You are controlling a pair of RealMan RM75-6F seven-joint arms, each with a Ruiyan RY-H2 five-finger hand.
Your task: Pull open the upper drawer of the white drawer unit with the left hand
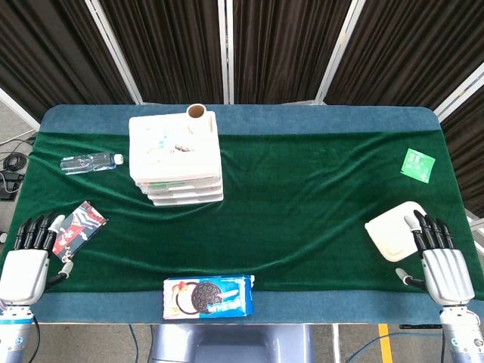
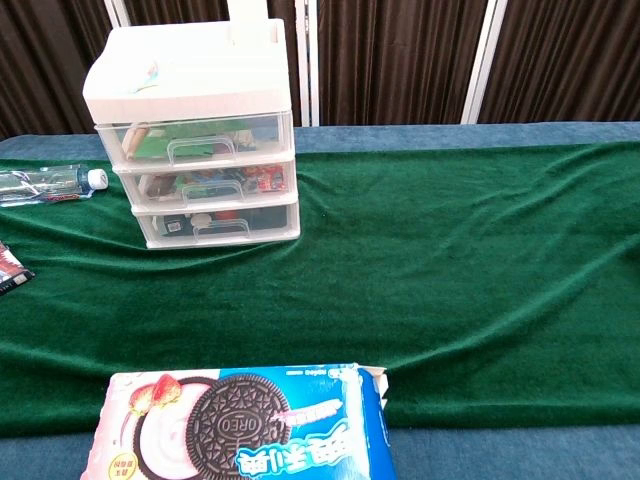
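Boxy white plastic drawer unit (image 2: pixel 195 130), clear-fronted upper drawer (image 2: pixel 200 140) closed.

A: Light in the head view?
B: Bright, even, from overhead. Soft short shadows under the white drawer unit (image 1: pixel 176 157) and the cookie box (image 1: pixel 208 296). Sharp mostly.

A: Glare?
B: The unit's top looks washed out, and so does the white lid (image 1: pixel 393 231). Faint sheen on the water bottle (image 1: pixel 91 162).

A: Chest view?
B: Also bright. Cookie box at the bottom edge slightly soft. Dark curtains (image 2: pixel 400 60) lack detail. Green cloth (image 2: pixel 450 250) shows fold shading.
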